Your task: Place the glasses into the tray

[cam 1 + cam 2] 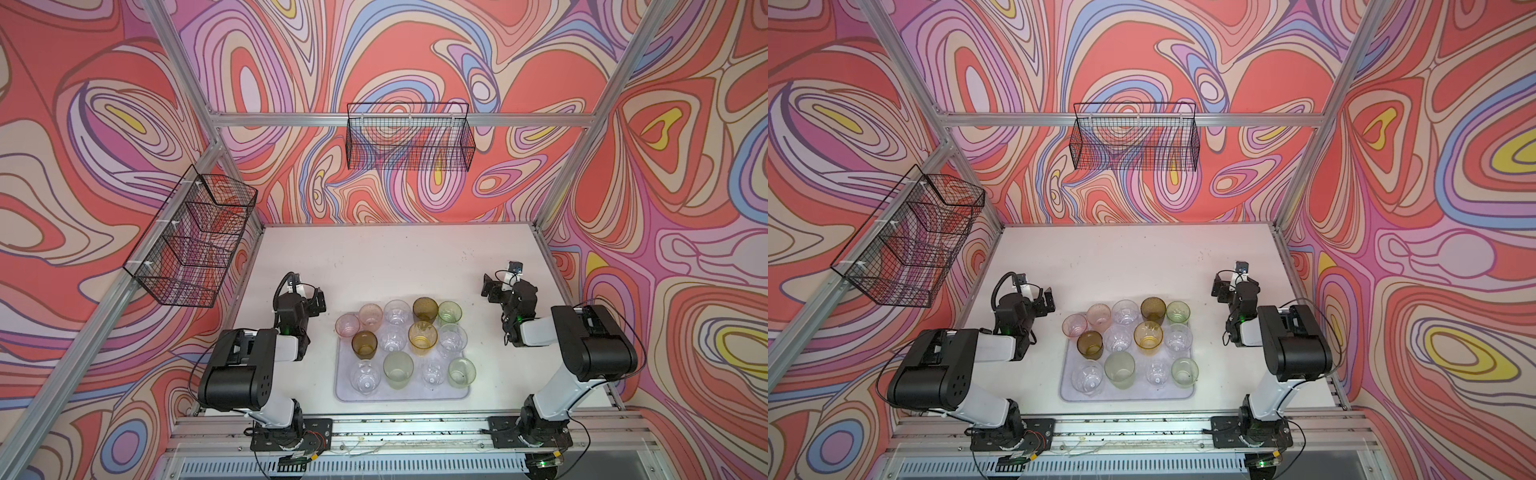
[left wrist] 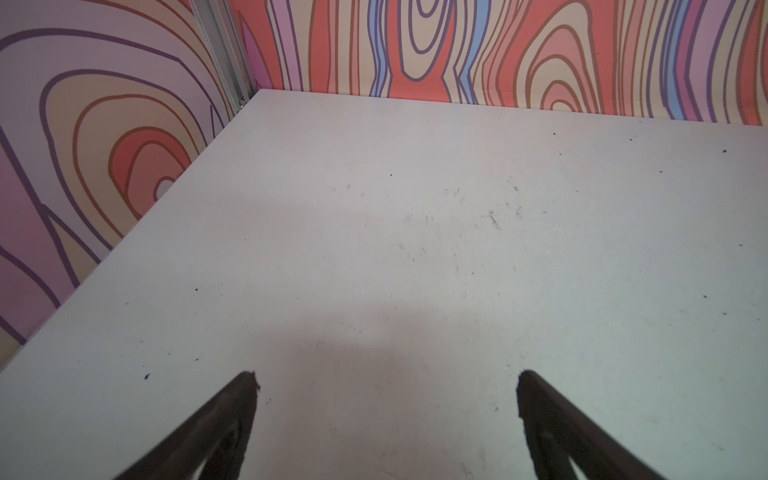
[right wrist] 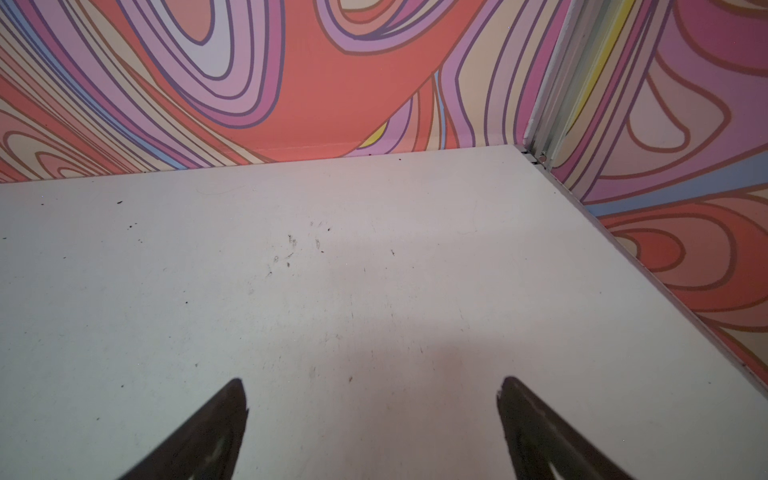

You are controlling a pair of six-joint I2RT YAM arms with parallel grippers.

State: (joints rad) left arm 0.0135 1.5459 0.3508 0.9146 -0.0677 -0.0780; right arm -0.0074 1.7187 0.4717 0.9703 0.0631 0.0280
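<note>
The left gripper (image 2: 386, 378) is released, its two dark fingers (image 2: 224, 415) spread wide over the bare white table (image 2: 415, 208) with nothing between them. The right gripper (image 3: 372, 386) is released too, and empty.

In both top views the left gripper (image 1: 318, 299) hovers to the left of the tray's far end, apart from it. The right gripper (image 1: 492, 286) hovers to the right of the tray, a little beyond its far edge.

The pale lilac tray (image 1: 403, 395) lies flat on the table between the two arms, near the front edge. Thirteen glasses (image 1: 392, 337) stand upright on it in rough rows, close together: clear, pale green, olive-brown, one amber-yellow tumbler (image 1: 422, 336) and two pink. The leftmost pink tumbler (image 1: 347, 325) stands at the tray's far left corner; whether it sits fully inside the rim cannot be told.

Beyond the tray, two black wire mesh baskets (image 1: 407, 137) hang on the swirl-patterned walls (image 1: 457, 62).
</note>
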